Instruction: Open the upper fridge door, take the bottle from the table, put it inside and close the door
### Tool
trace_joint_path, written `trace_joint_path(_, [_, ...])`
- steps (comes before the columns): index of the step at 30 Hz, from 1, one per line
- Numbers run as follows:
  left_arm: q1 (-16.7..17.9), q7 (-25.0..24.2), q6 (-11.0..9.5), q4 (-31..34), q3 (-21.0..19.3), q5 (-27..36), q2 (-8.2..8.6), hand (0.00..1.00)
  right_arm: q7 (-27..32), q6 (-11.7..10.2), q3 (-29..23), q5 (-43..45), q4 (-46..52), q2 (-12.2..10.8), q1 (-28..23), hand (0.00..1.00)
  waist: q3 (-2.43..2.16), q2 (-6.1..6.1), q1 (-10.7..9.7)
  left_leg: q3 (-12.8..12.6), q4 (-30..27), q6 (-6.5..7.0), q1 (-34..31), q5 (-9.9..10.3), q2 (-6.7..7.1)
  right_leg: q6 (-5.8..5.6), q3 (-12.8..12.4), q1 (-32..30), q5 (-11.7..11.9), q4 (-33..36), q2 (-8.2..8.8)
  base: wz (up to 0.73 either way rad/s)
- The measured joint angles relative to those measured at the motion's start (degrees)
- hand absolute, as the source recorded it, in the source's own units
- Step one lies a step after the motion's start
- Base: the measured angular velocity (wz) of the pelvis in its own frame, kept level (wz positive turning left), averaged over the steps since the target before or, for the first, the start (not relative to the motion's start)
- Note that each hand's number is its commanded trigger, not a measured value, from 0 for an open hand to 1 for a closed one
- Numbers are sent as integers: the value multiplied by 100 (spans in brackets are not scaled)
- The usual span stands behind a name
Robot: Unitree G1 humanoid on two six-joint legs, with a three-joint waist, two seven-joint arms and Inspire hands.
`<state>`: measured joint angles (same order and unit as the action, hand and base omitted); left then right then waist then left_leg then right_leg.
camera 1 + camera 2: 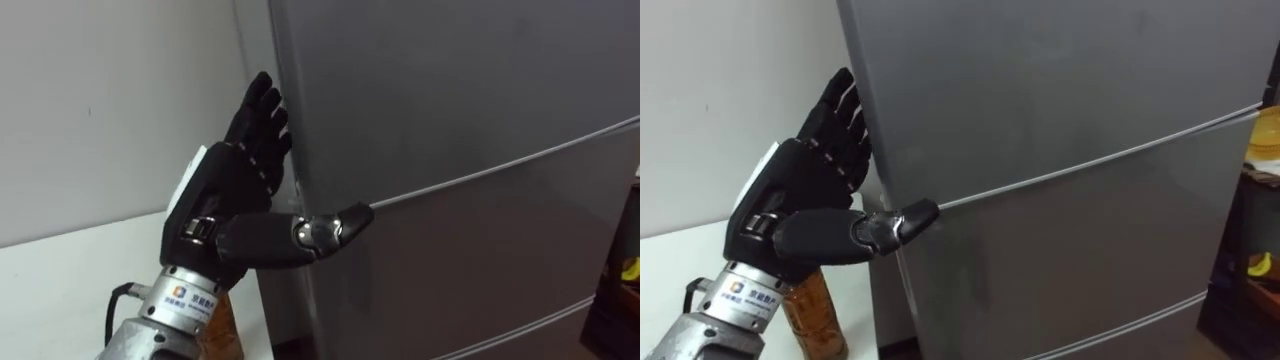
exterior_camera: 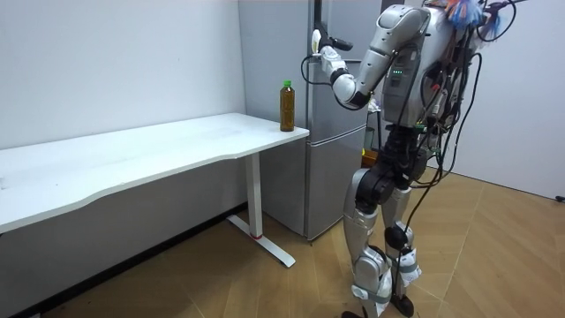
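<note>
The left hand point(image 1: 232, 170) hides the top of the amber bottle point(image 1: 812, 305), which stands on the white table's point(image 2: 159, 152) corner beside the closed grey fridge point(image 2: 331, 181). The hand's fingers are splayed straight at the upper door's point(image 1: 440, 80) left edge, thumb across its front. The floor point(image 2: 503, 256) is wooden.

Hands: one, the left hand point(image 1: 235, 170), at 9 o'clock of the fridge point(image 1: 450, 100) front.
Fridges: one (grey, closed).
Door seams: two door seams point(image 1: 500, 168) cross the fridge front, one above the other.
Bottles: one bottle point(image 1: 815, 305), at about 6 o'clock from the left hand in the right eye view.
Surfaces: one white surface point(image 2: 132, 159).
</note>
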<state>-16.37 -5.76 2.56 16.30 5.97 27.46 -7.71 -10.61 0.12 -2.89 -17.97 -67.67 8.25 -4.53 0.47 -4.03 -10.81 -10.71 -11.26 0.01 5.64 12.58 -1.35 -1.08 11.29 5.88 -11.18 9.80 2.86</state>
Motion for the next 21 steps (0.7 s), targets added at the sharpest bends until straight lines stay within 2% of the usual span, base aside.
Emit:
trace_joint_path(8, [0, -99, -2, 0, 99, 0, 0, 0, -5, -6, 163, -4, -170, 31, 130, 0, 28, 42, 0, 0, 4, 0, 2, 0, 1, -1, 3, 3, 0, -1, 0, 0])
trace_joint_path(9, [0, -112, -2, 0, 100, -1, 0, 13, -5, -6, 165, -1, -171, 32, 135, 0, 30, 45, 0, 3, 3, 0, 1, 0, 1, -1, 3, 2, 1, -3, 0, 0])
trace_joint_path(10, [0, -124, -2, -2, 103, -1, 0, 45, -11, -6, 169, -2, -170, 32, 136, 0, 30, 46, 3, 4, 3, 0, 1, 0, 2, -1, 4, 2, 1, -4, 0, 0])
trace_joint_path(11, [1, -130, -2, -3, 112, 3, -1, 61, -14, -6, 172, -5, -169, 31, 135, 0, 31, 46, 4, 6, 3, 0, 3, 0, 2, -1, 5, 5, 1, -4, 0, 0])
trace_joint_path(12, [1, -136, -4, -3, 145, 11, 0, 69, -22, -6, 178, -30, -169, 32, 135, 0, 34, 51, 3, 12, 4, 0, 5, 0, 2, -1, 11, 10, 1, -5, 0, 3])
trace_joint_path(13, [1, -136, -11, -3, 175, 9, 4, 89, -35, -6, 178, -38, -169, 32, 136, 0, 36, 55, 0, 23, 5, 0, 3, 0, 2, -1, 22, 14, 1, -5, 1, 4])
trace_joint_path(14, [1, -136, -12, -4, 176, 9, 5, 100, -42, -6, 178, -38, -169, 32, 136, 0, 38, 57, 1, 28, 6, 0, 2, 0, 2, -1, 28, 16, 1, -5, 1, 6])
trace_joint_path(18, [4, -132, -14, -62, 70, 75, -6, 100, -84, -4, 182, -70, -170, 32, 136, 0, 54, 89, 12, 60, 13, 0, -4, 0, 5, -1, 64, 21, 1, -7, 4, 5])
trace_joint_path(21, [13, -142, -64, -60, 151, 268, -15, 100, -85, 0, 324, -207, -169, 41, 136, 0, 53, 119, 10, 68, 13, 0, -11, 0, 11, -3, 73, 20, 0, -10, 10, 1])
